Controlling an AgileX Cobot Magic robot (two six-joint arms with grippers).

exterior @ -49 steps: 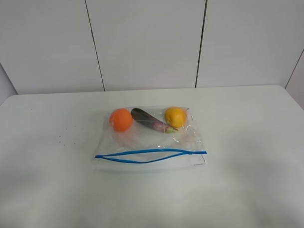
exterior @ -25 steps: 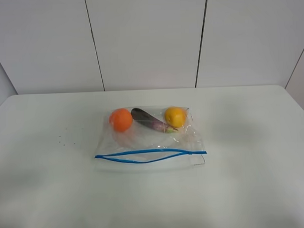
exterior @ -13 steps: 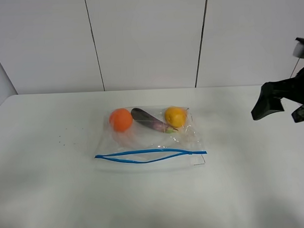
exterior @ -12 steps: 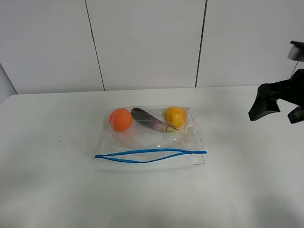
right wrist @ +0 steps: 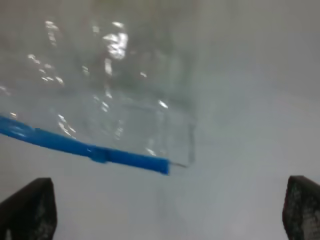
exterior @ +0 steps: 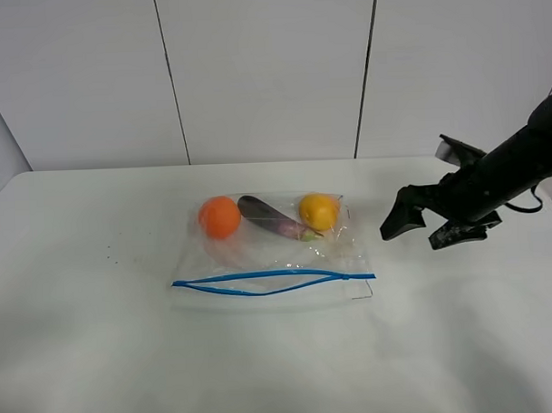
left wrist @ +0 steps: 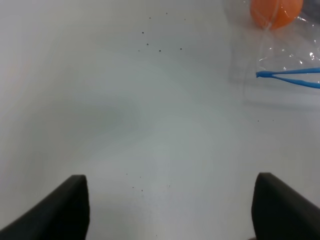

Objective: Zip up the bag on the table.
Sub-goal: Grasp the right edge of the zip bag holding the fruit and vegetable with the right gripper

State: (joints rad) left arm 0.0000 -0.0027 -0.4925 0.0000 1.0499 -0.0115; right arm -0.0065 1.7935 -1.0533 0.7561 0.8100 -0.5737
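Note:
The clear bag (exterior: 268,252) lies in the middle of the white table (exterior: 81,340). Its blue zipper strip (exterior: 274,279) runs along the near edge, and its two lines gape apart in the middle. An orange (exterior: 220,217), a dark eggplant (exterior: 275,217) and a yellow fruit (exterior: 319,210) show through the plastic. My right gripper (exterior: 422,229) is open and empty, just right of the bag. In the right wrist view the zipper's end (right wrist: 125,159) lies ahead of my right gripper (right wrist: 165,215). My left gripper (left wrist: 170,215) is open and empty over bare table, with the orange (left wrist: 276,11) and zipper end (left wrist: 287,75) far ahead.
A few dark specks (exterior: 123,248) lie on the table left of the bag. A white panelled wall (exterior: 271,71) stands behind the table's far edge.
My right arm has come in from the right edge and moved left and down to the bag's right end. The bag has not moved.

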